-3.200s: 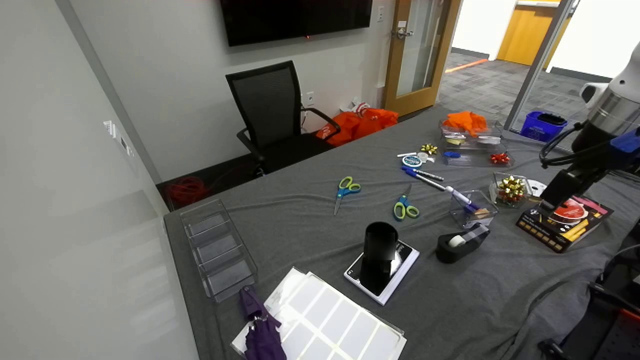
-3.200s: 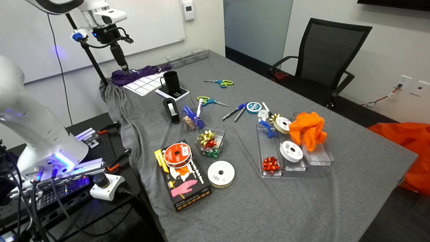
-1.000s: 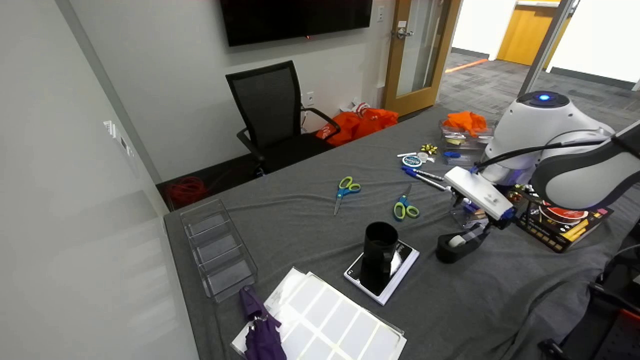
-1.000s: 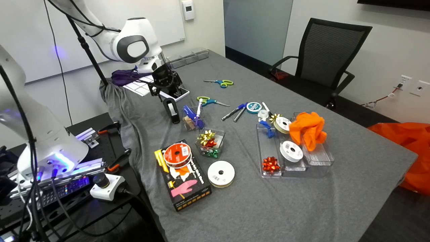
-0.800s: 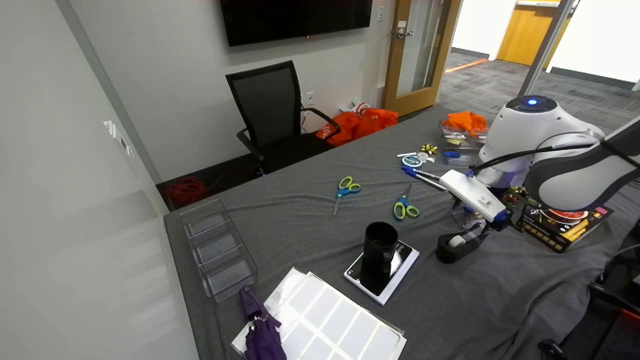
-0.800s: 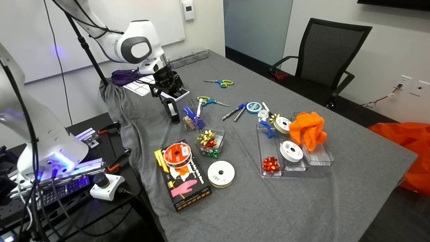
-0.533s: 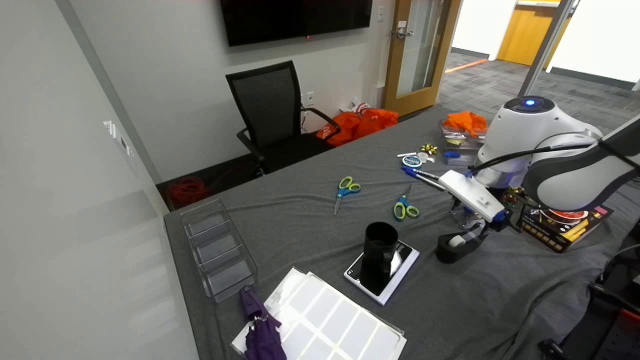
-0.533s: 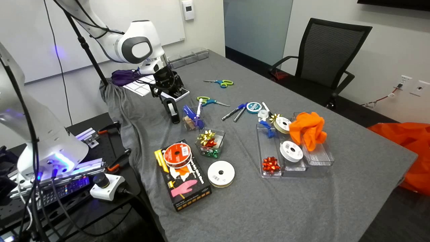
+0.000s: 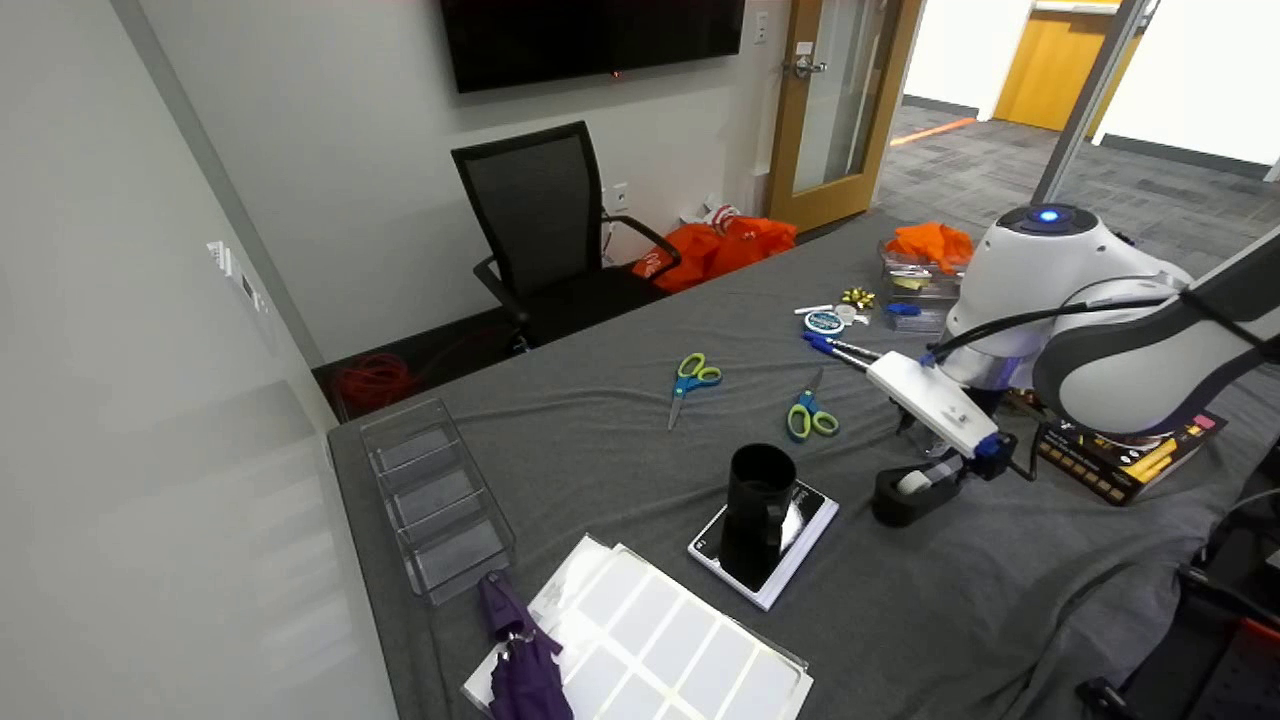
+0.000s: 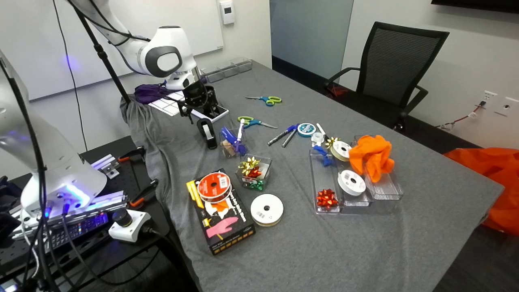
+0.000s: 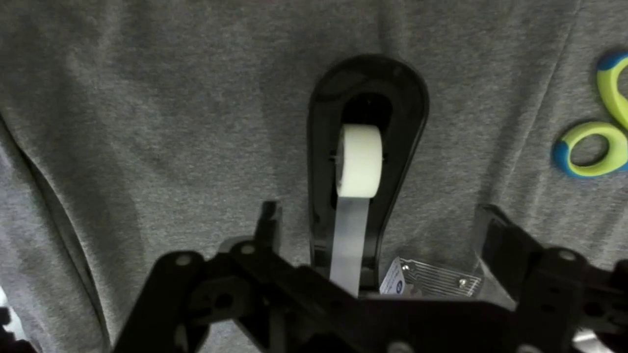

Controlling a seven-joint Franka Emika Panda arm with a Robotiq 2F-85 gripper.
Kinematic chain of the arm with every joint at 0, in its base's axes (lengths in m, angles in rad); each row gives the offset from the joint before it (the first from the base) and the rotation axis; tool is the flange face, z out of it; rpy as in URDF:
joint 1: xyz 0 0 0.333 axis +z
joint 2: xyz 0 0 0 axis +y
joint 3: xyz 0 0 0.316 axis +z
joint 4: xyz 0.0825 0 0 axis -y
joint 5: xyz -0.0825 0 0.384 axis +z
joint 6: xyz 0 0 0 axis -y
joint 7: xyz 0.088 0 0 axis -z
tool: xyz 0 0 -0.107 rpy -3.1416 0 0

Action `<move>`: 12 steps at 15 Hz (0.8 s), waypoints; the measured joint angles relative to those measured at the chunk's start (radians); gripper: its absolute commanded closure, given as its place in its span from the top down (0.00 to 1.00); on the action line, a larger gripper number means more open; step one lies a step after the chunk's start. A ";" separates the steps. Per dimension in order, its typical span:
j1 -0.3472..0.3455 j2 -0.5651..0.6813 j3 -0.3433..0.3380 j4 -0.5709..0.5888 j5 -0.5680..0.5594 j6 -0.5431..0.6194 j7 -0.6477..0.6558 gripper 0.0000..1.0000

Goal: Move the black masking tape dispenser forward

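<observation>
Black, with a pale tape roll [image 11: 362, 162], the dispenser [image 11: 395, 147] sits on the grey surface [image 11: 196, 122] below the jaws, which stand spread wide, 1 to each side of its narrow end. I see green-handled scissors [image 11: 615, 136] off beyond 1 jaw.

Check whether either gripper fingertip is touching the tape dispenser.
Apart: in the wrist view, the gripper stands open and grey cloth shows between each fingertip and the tape dispenser.
</observation>
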 measured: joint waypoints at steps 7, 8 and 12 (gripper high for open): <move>0.044 0.077 -0.026 0.003 0.029 0.006 0.007 1.00; 0.052 0.089 -0.035 0.006 0.029 0.009 0.011 1.00; 0.072 0.123 -0.063 0.019 0.036 0.036 0.015 1.00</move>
